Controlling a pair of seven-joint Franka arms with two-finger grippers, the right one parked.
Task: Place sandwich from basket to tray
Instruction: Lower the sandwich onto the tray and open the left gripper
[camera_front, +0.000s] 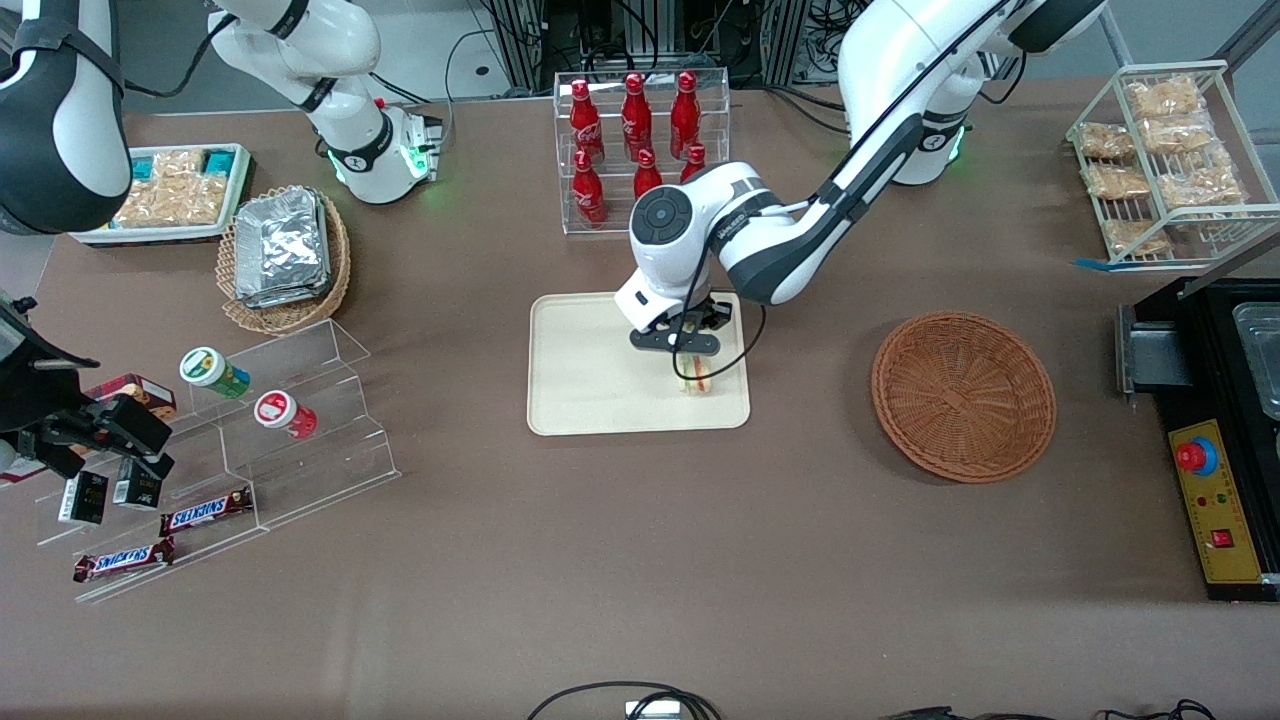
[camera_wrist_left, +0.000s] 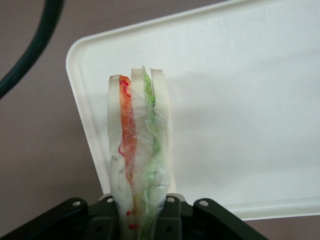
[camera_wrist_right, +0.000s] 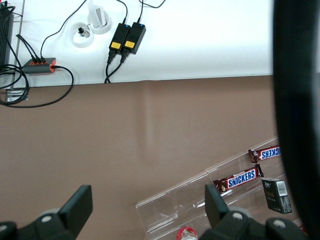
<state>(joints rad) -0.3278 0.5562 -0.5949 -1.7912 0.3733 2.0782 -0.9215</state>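
Note:
The sandwich (camera_front: 693, 379) is a pale bread wedge with orange-red and green filling stripes in clear wrap. It stands on edge over the cream tray (camera_front: 590, 370), near the tray's corner that is nearest the front camera and toward the working arm's end. My left gripper (camera_front: 690, 346) is directly above it, shut on the sandwich. In the left wrist view the sandwich (camera_wrist_left: 140, 145) rises from between the black fingers (camera_wrist_left: 172, 216), and my gripper (camera_wrist_left: 139, 206) pinches its lower end over the tray (camera_wrist_left: 240, 100). The reddish-brown basket (camera_front: 963, 395) lies empty beside the tray, toward the working arm's end.
A clear rack of red bottles (camera_front: 640, 140) stands just farther from the camera than the tray. A tan basket of foil packs (camera_front: 285, 255), a white snack tray (camera_front: 175, 190) and acrylic steps (camera_front: 250, 440) lie toward the parked arm's end. A wire rack (camera_front: 1165, 160) and black machine (camera_front: 1225, 450) sit toward the working arm's end.

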